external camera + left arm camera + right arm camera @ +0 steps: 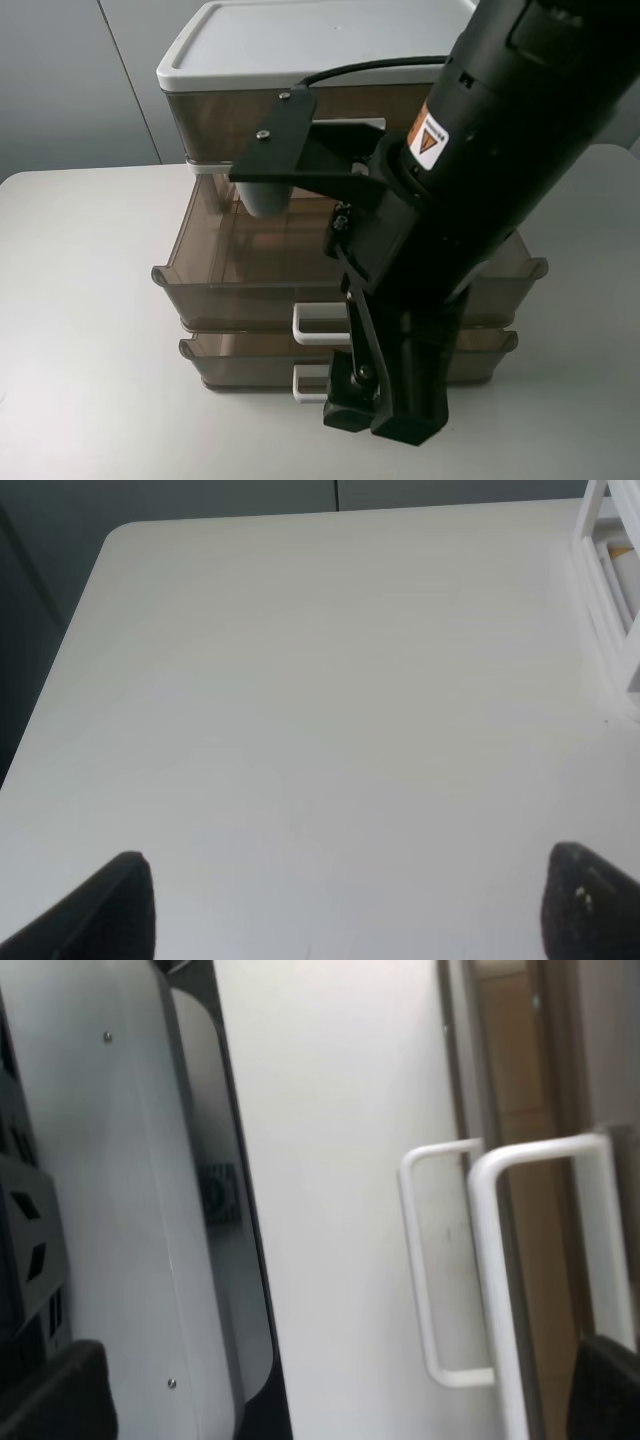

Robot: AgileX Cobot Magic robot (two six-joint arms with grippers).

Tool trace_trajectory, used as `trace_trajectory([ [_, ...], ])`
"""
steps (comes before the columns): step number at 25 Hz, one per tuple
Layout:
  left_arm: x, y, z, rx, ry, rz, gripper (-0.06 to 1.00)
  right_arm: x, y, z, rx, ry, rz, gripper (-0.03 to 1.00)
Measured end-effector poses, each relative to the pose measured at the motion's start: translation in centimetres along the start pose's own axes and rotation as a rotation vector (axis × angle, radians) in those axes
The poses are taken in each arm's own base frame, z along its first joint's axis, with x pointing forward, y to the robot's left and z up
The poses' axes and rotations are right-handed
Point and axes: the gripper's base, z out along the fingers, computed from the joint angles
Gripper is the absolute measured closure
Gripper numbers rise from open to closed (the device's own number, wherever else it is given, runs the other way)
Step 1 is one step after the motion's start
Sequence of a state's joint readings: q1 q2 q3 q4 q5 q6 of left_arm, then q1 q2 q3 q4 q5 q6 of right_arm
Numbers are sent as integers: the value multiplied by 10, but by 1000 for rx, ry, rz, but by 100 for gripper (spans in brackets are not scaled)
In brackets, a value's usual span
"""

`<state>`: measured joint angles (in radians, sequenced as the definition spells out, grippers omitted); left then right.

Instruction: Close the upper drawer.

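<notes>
The drawer unit has a white lid and three smoky-brown drawers. The upper drawer, the middle one, is pulled far out; its white loop handle is partly hidden behind my right arm. My right gripper hangs open and empty just in front of the drawer fronts, above the table. In the right wrist view the upper drawer's handle lies between the open fingers, with nothing touching it. My left gripper is open and empty over bare table.
The lowest drawer is far out too, its handle beside the other one. The tall top drawer looks shut. The white table extends left and right. A white framed part shows at the left wrist view's edge.
</notes>
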<state>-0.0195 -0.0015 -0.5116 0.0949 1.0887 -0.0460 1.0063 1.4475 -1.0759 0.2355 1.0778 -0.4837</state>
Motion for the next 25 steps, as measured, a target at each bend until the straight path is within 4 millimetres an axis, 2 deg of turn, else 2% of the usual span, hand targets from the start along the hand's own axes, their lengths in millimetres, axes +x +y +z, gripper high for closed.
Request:
trace_trajectory([
  [12, 0, 0, 0, 0, 0, 0, 20, -2, -5, 35, -23, 102, -80, 27],
  [25, 0, 0, 0, 0, 0, 0, 20, -7, -15, 45, 60, 86, -123, 27],
])
